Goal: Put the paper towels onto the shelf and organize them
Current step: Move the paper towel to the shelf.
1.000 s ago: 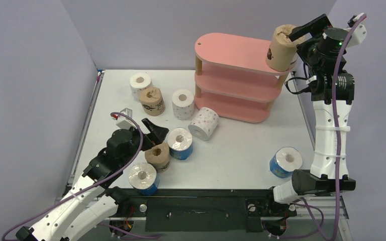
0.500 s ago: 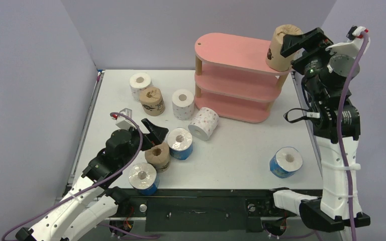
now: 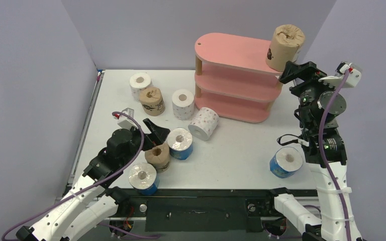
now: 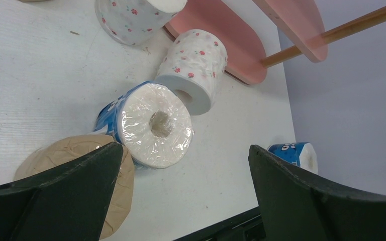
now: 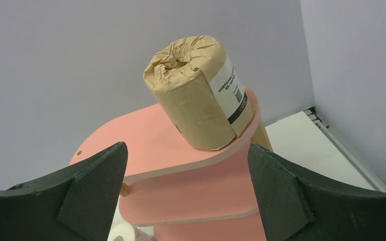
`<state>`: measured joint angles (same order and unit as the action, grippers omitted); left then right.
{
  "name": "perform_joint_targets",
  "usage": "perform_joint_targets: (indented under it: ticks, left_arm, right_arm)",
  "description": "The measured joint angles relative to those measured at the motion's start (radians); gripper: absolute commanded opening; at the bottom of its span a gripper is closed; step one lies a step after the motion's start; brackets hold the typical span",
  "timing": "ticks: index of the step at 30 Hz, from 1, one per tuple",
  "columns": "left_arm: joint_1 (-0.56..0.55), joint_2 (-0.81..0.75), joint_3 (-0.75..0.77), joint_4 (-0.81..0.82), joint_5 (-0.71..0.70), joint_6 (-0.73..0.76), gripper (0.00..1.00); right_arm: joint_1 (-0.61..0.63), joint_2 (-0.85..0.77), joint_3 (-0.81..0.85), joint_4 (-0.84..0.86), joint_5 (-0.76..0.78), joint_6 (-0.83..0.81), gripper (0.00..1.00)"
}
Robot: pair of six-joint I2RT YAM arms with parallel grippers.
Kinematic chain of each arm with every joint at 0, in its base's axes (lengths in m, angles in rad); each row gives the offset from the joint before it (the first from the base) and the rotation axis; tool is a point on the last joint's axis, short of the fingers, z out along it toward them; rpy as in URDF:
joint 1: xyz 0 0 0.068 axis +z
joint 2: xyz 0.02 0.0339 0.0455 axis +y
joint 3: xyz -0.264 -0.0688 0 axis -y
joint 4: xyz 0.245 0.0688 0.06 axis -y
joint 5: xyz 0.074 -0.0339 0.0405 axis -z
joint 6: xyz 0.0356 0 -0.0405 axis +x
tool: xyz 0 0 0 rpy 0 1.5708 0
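The pink three-tier shelf (image 3: 231, 54) stands at the back right. One brown roll (image 3: 285, 46) stands upright on the right end of its top board, and shows in the right wrist view (image 5: 201, 93) above the shelf (image 5: 156, 133). My right gripper (image 3: 295, 71) is open and empty, just below and to the right of that roll, apart from it (image 5: 187, 148). My left gripper (image 3: 157, 131) is open and empty, over a brown roll (image 3: 158, 155) and a blue roll (image 3: 180, 143); the left wrist view (image 4: 186, 148) shows that blue roll (image 4: 153, 125) and brown roll (image 4: 75, 170).
On the table: a blue roll (image 3: 143, 178) at the front edge, a blue roll (image 3: 285, 161) at front right, white dotted rolls (image 3: 140, 84) (image 3: 183, 104), one more (image 3: 203, 123) on its side by the shelf, and a brown roll (image 3: 152, 100).
My right gripper has let go of the brown roll on the top board and has drawn back toward the front of the table. The roll stays upright. The left arm has not moved.
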<state>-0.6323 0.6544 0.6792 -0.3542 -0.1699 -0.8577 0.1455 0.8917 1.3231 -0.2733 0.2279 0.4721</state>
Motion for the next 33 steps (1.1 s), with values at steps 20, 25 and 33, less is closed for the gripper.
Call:
perform_joint_targets:
  ticks: [20,25,33]
  left_arm:
    - [0.000,0.010,0.000,0.016,0.003,0.005,0.97]
    - [0.000,0.027,0.000,0.022,0.005,0.006,0.96]
    - [0.000,0.043,0.000,0.037,0.010,0.007,0.96]
  right_arm:
    - [-0.062,0.292,0.153,-0.038,-0.038,-0.066,0.83]
    - [-0.081,0.294,0.152,-0.037,-0.037,-0.066,0.82]
    - [-0.082,0.362,0.159,-0.034,-0.053,-0.069,0.80]
